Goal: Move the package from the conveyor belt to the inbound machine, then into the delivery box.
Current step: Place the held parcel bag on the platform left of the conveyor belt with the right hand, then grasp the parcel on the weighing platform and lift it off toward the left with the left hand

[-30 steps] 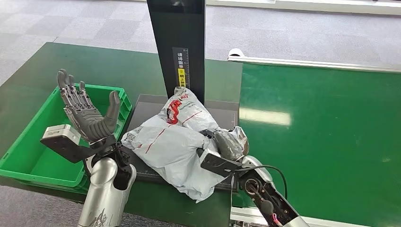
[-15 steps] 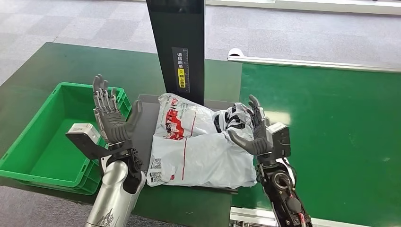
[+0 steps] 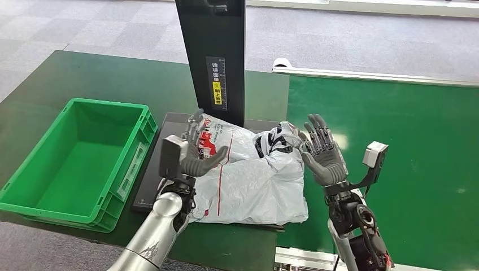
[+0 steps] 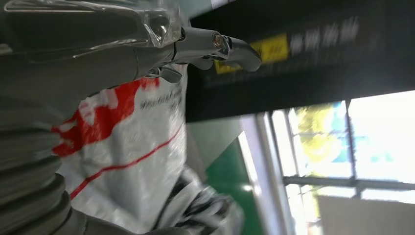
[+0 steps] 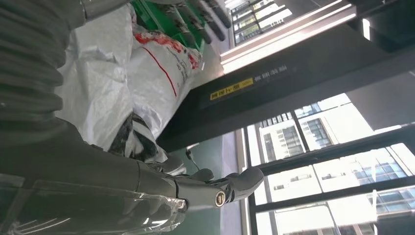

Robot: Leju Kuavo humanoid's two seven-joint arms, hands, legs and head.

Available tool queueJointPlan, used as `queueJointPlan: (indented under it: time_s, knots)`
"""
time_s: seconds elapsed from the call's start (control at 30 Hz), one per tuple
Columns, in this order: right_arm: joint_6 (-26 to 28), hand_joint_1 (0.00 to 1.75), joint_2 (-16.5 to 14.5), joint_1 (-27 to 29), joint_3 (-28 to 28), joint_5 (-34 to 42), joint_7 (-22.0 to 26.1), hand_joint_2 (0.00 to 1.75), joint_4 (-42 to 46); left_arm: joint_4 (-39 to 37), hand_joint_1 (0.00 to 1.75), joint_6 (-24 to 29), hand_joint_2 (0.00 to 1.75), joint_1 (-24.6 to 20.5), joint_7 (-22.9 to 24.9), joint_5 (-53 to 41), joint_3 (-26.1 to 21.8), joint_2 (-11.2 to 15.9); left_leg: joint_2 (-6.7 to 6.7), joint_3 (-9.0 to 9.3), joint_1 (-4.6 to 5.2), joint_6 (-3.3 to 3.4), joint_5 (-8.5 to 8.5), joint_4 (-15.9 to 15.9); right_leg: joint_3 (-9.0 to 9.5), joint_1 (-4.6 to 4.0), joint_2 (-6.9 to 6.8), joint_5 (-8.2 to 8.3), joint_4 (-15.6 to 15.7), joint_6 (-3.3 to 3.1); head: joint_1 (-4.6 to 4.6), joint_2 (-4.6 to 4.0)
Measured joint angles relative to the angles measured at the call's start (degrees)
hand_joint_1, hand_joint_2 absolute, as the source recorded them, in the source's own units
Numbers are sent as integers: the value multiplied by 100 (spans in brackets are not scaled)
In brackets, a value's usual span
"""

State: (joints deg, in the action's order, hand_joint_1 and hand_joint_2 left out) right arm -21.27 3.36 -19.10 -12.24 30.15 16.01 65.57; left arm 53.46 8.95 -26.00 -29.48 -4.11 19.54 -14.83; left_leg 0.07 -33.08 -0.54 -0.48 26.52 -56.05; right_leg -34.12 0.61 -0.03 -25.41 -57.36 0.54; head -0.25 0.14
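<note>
Green counter: bag (image 3: 248, 175) on scanner plate (image 3: 148, 178), robot hands (image 3: 199, 153) (image 3: 322, 155) apart, empty; bin (image 3: 34, 195) transfer pending.

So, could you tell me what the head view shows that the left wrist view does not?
Head view alone: the green delivery box, the green conveyor belt, the right hand open beside the package, and the dark platform of the inbound machine under the package.

Left wrist view alone: bright windows in the background.

Both: the white package with red print, the black post with its yellow label, and the left hand, open against the package.
</note>
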Motion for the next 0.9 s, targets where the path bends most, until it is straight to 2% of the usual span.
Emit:
queueJointPlan:
  time_s: [0.1,0.27,0.8,0.9]
  knots:
    - [27,0,7,-35,162,-66,-15,175,0,-399,0,-99,175,-93,257,-707,316,48,3,0,0,0,1,0,-2,0,3,0,0,0,-1,0]
    - [31,0,9,-32,300,-110,-16,175,-2,-758,0,-106,175,-213,325,-884,535,92,0,-1,-1,0,1,1,-3,-1,3,0,0,0,-2,-1]
    - [31,0,9,-30,388,-114,-16,175,-2,-1037,0,-106,175,-308,328,-896,659,120,0,-1,-1,0,1,1,-3,-1,3,0,0,0,-2,1]
    - [45,0,9,-29,390,-137,-49,175,-2,-1059,0,-31,175,-327,485,-1132,704,127,0,-1,-1,-1,1,1,-3,-1,3,0,0,0,-2,0]
